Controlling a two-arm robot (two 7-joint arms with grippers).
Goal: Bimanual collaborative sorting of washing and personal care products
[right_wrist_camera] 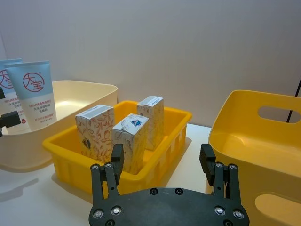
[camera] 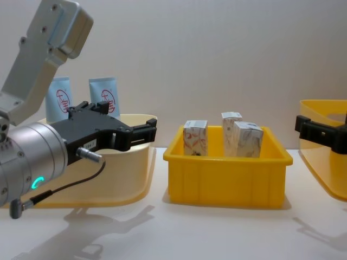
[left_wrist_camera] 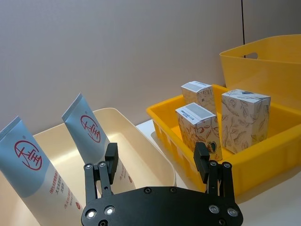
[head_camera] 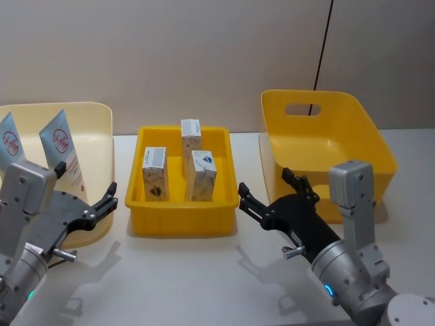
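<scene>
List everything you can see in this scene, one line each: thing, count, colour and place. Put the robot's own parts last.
tubes: 2, light blue with a red logo, standing in the cream bin
cartons: 3, white with marbling, upright in the tray
cream bin: 1, cream, on the table at the robot's left
tray: 1, yellow, at the middle of the table
yellow bin: 1, yellow with a handle slot, at the robot's right
table: 1, white, under all three containers
left gripper: 1, black, open, in front of the cream bin
right gripper: 1, black, open, in front of the gap between tray and yellow bin
</scene>
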